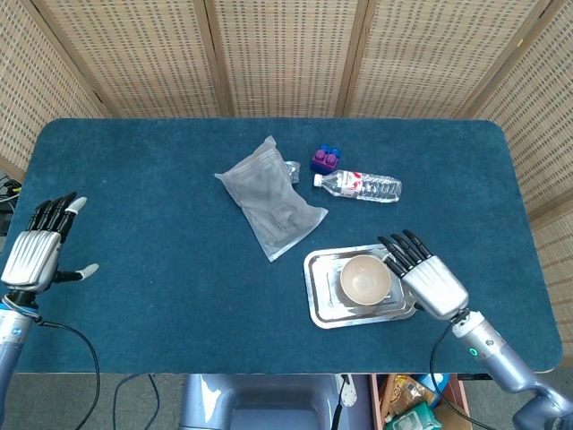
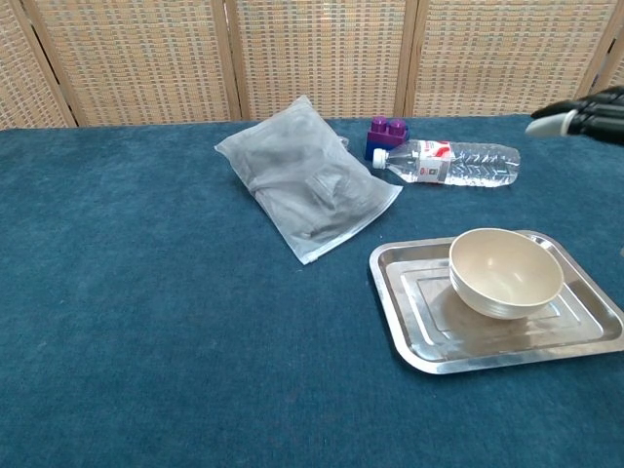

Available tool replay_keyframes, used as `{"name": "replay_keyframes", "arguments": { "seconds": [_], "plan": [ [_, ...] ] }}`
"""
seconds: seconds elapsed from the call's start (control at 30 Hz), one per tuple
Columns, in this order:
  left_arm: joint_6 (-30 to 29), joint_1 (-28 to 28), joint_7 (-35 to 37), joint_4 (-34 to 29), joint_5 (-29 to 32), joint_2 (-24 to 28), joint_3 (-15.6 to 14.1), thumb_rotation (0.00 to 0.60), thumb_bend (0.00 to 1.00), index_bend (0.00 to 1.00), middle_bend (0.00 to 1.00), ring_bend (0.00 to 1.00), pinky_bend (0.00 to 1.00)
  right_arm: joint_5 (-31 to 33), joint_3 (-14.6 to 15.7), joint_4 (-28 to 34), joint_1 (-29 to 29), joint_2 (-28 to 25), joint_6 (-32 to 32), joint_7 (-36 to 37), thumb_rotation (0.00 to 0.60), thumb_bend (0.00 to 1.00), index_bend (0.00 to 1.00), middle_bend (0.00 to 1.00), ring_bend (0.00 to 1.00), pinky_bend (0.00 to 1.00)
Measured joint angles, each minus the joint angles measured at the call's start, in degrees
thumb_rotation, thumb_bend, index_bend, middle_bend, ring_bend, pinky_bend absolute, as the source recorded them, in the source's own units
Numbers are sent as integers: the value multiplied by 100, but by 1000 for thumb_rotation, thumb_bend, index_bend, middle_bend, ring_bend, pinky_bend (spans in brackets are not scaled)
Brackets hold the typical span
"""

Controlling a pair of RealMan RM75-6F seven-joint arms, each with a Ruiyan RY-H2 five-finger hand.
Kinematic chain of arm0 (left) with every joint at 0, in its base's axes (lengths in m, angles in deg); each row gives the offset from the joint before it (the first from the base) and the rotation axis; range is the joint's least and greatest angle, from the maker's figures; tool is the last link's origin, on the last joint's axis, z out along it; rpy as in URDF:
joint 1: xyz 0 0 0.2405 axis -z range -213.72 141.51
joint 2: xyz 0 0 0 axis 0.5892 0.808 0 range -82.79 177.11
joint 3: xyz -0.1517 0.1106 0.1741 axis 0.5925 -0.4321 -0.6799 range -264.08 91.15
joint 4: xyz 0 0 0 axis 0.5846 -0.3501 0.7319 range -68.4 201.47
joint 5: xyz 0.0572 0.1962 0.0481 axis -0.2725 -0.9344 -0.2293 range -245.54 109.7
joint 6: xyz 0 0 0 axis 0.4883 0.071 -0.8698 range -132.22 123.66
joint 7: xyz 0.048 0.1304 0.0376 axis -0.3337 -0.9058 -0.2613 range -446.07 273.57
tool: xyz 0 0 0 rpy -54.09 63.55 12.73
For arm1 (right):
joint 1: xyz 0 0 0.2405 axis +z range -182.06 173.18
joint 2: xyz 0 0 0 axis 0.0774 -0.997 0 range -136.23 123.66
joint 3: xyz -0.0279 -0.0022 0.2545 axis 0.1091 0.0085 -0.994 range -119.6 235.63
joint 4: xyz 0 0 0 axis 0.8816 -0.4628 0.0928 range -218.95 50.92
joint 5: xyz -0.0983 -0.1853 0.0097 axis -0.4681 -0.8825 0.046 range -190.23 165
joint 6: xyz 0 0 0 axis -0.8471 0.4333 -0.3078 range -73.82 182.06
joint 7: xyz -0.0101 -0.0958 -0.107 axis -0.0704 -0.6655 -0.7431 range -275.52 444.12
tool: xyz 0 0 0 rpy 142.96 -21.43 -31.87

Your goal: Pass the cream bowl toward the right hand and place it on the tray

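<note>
The cream bowl [image 1: 364, 279] [image 2: 505, 273] sits upright on the metal tray [image 1: 320, 305] [image 2: 409, 307], toward the tray's right side. My right hand [image 1: 428, 278] hovers just right of the tray with its fingers spread and nothing in it; only its fingertips [image 2: 577, 117] show at the chest view's right edge. Far off at the table's left edge, my left hand [image 1: 36, 250] is raised with fingers apart, holding nothing.
A clear plastic bag [image 1: 269, 198] [image 2: 305, 177] lies behind and left of the tray. A plastic water bottle [image 1: 358, 185] [image 2: 448, 161] lies on its side behind the tray, beside a purple and blue block [image 1: 326, 159] [image 2: 387, 132]. Wicker screens stand behind the blue table.
</note>
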Motion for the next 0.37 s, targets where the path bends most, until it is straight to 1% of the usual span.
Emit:
{"name": "replay_keyframes", "arguments": {
  "seconds": [0.2,0.27,0.37],
  "plan": [
    [-443,-280,-236,-33,-131,-99,-138,600,0,0,0,0,0,425,-265,186,-824,108,1045,-67,600,0,0,0,0,0],
    [-584,-407,-268,-20,-222,-133,-221,600,0,0,0,0,0,624,-348,287,-1086,174,1258,-117,600,0,0,0,0,0],
    [-689,-495,-270,14,-338,-159,-284,600,0,0,0,0,0,805,-425,430,-1298,231,1364,-218,600,0,0,0,0,0]
  ]
}}
